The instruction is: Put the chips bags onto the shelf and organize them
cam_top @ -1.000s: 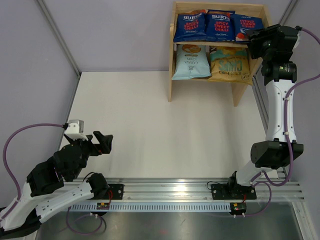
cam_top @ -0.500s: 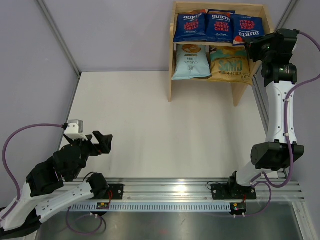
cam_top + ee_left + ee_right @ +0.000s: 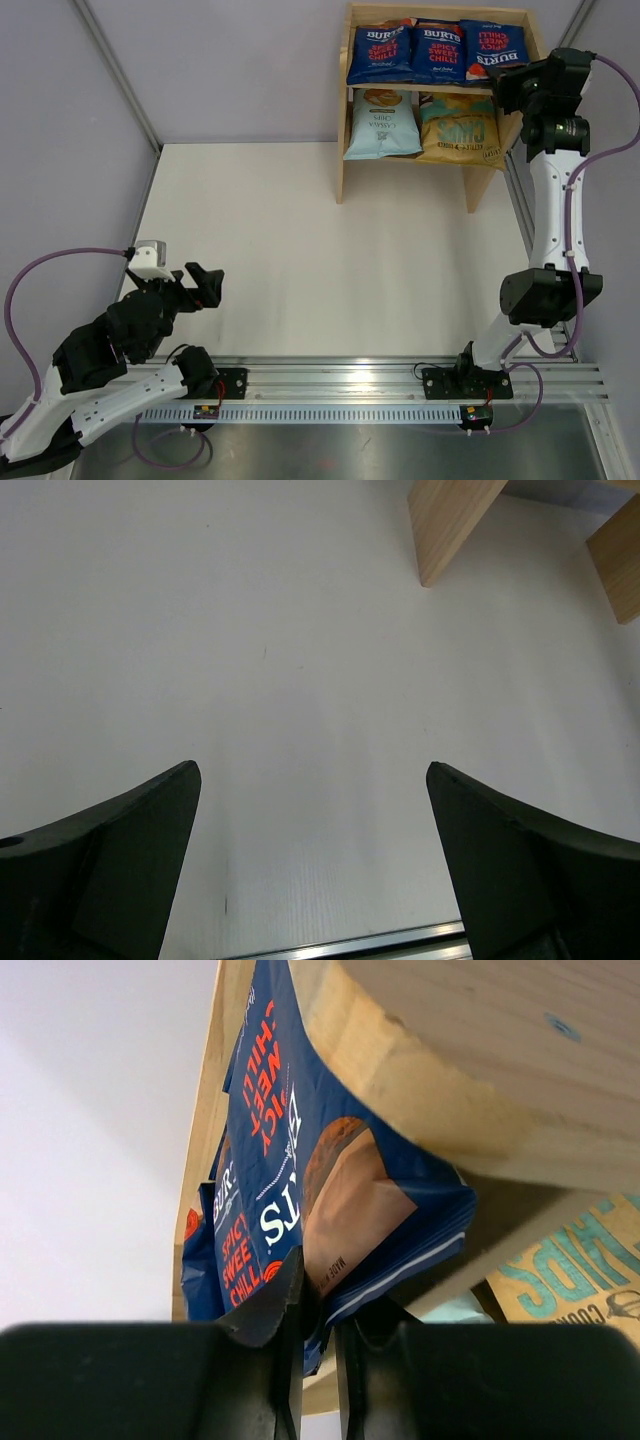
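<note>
**A:** At the near left corner of the desk (image 3: 300, 250), how does the left gripper (image 3: 210, 288) stand?

**B:** Spread as wide as it goes, with nothing between its fingers (image 3: 130, 840). Its wrist view shows bare desk beneath, and the feet of the shelf (image 3: 343, 150) at the top right.

**A:** And the shelf itself?

**B:** It stands at the far right corner of the desk. All five bags are on it.

**A:** Lower tier first.

**B:** The light blue bag (image 3: 382, 125) stands at the left end, and the yellow-gold bag (image 3: 460, 130) is just beside it on the right. Both face forward with their print upside down.

**A:** Upper tier?

**B:** Three bags in a row, side by side with their edges meeting. The left dark blue bag (image 3: 380, 55) and the middle dark blue bag (image 3: 437, 55) have their lettering the right way up. The lettering on the right dark blue bag (image 3: 495, 48) reads upside down.

**A:** Where is the right gripper?

**B:** The right arm reaches up along the right edge of the desk. The right gripper (image 3: 320, 1320) sits at the right end of the upper tier, at the bottom corner of the right dark blue bag. That corner hangs over the front edge of the board.

**A:** Has it got hold of the bag?

**B:** Its fingers (image 3: 260, 1360) are drawn nearly together, with only a thin slit between them. The bag's bottom seam comes down to that slit, but I cannot tell whether it is pinched there.
</note>
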